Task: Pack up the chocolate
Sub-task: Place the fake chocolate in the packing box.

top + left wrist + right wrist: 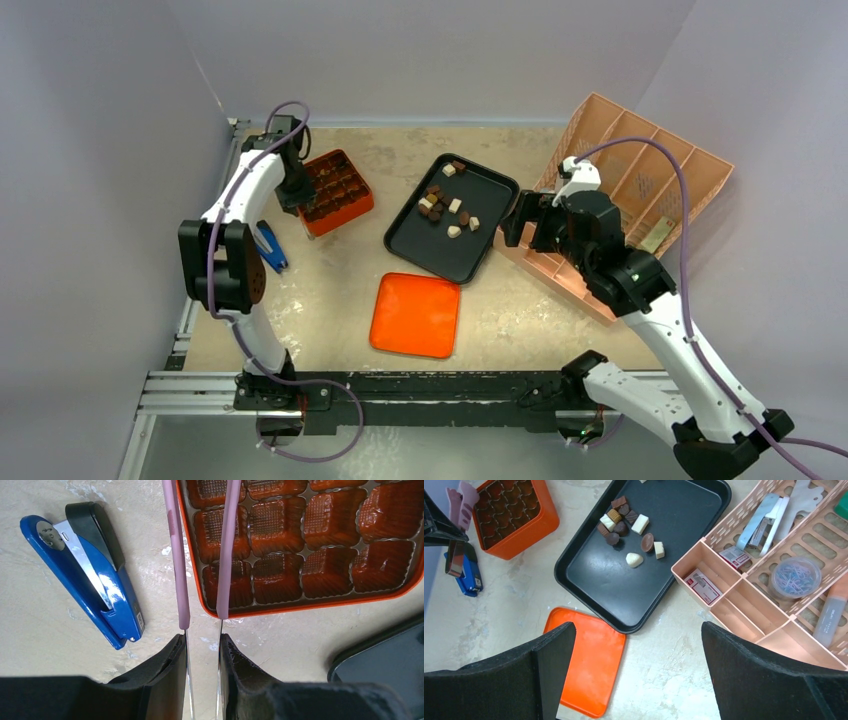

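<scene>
The pink desk organizer sits to the right of the black tray, with an orange lid lying off the box. The orange compartmented box stands on the left. The right gripper hangs wide open and empty near the tray. The left gripper pinches pink-tipped tweezers, whose tips point away to the back with nothing visible between them. The chocolate lies mostly on the tray. The cells in the left wrist view look empty, so packing seems barely begun.
</scene>
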You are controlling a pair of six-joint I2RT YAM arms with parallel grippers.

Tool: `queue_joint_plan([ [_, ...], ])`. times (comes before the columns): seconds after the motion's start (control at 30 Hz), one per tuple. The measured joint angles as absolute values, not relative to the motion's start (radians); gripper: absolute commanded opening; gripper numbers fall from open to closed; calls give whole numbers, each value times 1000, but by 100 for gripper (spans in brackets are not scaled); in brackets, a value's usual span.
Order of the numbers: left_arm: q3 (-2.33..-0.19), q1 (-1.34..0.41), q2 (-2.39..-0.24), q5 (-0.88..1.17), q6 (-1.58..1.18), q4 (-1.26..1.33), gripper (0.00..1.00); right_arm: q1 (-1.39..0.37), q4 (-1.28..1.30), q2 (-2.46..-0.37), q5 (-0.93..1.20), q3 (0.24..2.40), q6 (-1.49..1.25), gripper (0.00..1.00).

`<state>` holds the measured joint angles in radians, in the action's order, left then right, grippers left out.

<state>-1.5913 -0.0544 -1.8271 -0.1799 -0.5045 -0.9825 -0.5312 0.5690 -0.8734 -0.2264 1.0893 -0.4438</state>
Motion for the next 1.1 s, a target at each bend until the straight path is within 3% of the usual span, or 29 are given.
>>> queue_joint_plan([
  [1.1, -1641, -46, -1888, -181, -504, -958, 38, -531, 575, -881, -244, 1111, -440, 98],
])
